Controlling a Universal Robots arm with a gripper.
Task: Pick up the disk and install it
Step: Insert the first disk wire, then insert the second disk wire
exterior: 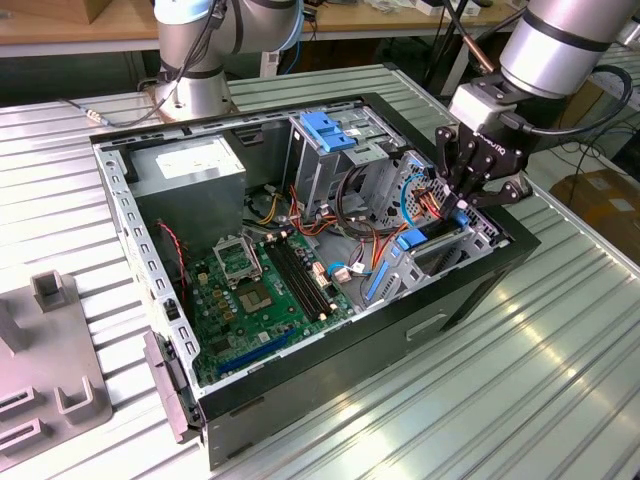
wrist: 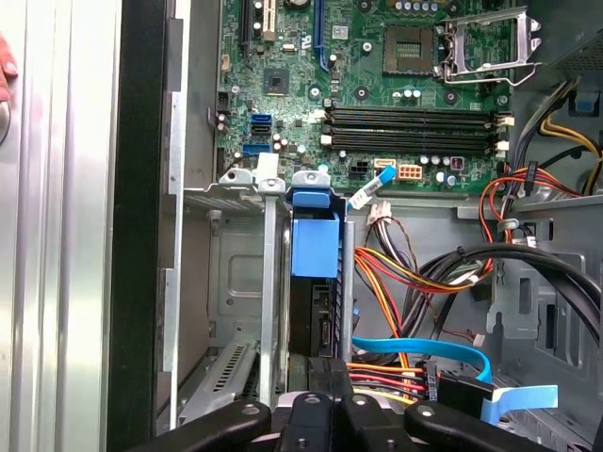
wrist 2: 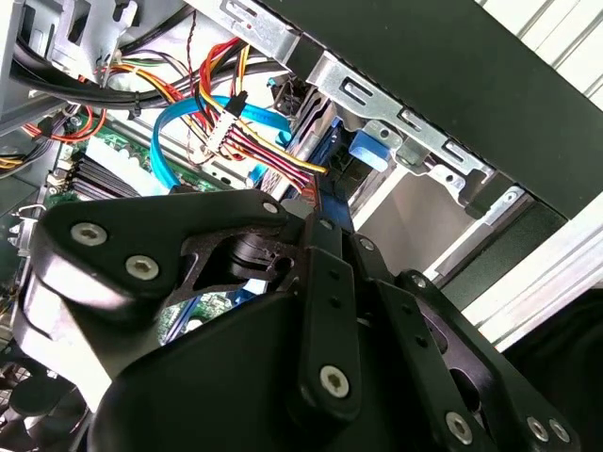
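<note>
The disk (wrist: 314, 320) stands on edge in a metal bay at the side wall of the open computer case (exterior: 470, 290). Its dark body shows between blue plastic rails, with a blue tab (wrist: 314, 247) at its far end. In the first wrist view my gripper (wrist: 328, 379) sits at the disk's near end, fingers drawn in against it. The second wrist view shows the black fingers (wrist 2: 320, 254) meeting on the blue rail of the disk (wrist 2: 314, 127). In the exterior view the gripper (exterior: 460, 208) reaches down into the bay at the case's right side, and the disk (exterior: 428, 238) lies under it.
Red, yellow and blue cables (wrist: 415, 358) crowd the space beside the bay. The green motherboard (exterior: 265, 285) lies in the middle of the case. A grey power supply (exterior: 190, 165) and a cage with a blue handle (exterior: 330, 130) stand at the back. A grey fixture (exterior: 50, 360) rests on the table.
</note>
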